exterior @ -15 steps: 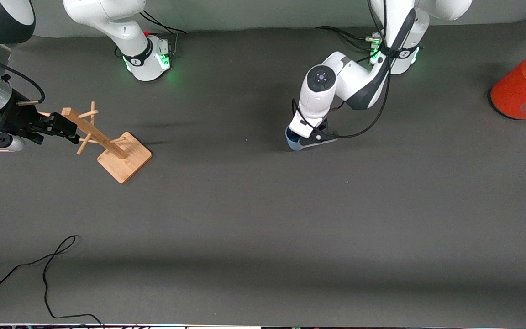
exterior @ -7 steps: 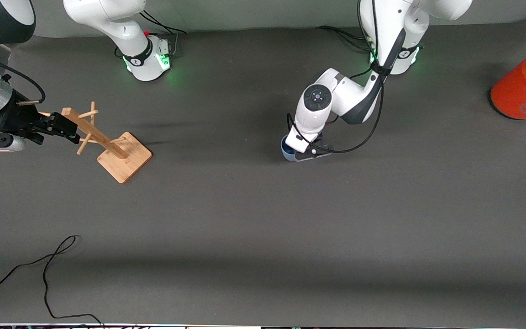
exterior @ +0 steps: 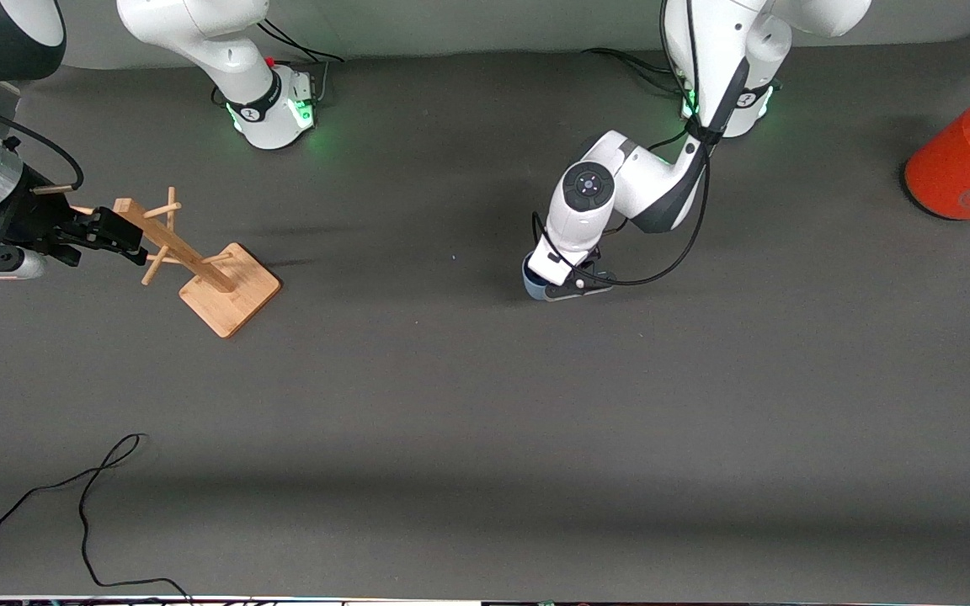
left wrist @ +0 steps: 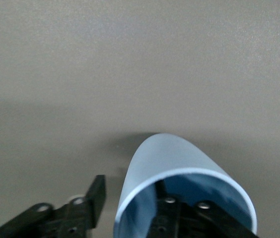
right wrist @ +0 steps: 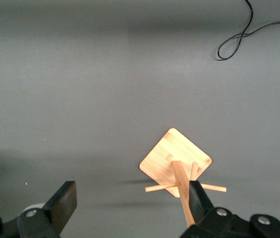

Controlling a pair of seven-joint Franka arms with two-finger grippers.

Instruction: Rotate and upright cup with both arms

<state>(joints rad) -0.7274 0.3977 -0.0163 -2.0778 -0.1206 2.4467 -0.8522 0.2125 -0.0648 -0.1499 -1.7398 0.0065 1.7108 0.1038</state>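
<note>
The light-blue cup (exterior: 533, 288) sits on the table near the middle, mostly hidden under the left arm's hand. In the left wrist view the cup (left wrist: 165, 153) has its mouth toward the camera. My left gripper (exterior: 554, 282) straddles the cup's wall. One finger (left wrist: 169, 213) is inside the cup. The other finger (left wrist: 96, 198) is outside, a small gap off the wall. The left gripper (left wrist: 132, 198) is partly open. My right gripper (exterior: 127, 240) is open and empty, and waits over the table beside the rack; it also shows in the right wrist view (right wrist: 130, 198).
A wooden peg rack (exterior: 199, 265) stands on a square base toward the right arm's end; it shows in the right wrist view (right wrist: 177, 163). A large orange-red cylinder (exterior: 961, 164) lies at the left arm's end. A black cable (exterior: 85, 497) loops near the front edge.
The left hand and the cup shifted a little nearer the front camera, then slightly toward the left arm's end. The right arm has not moved.
</note>
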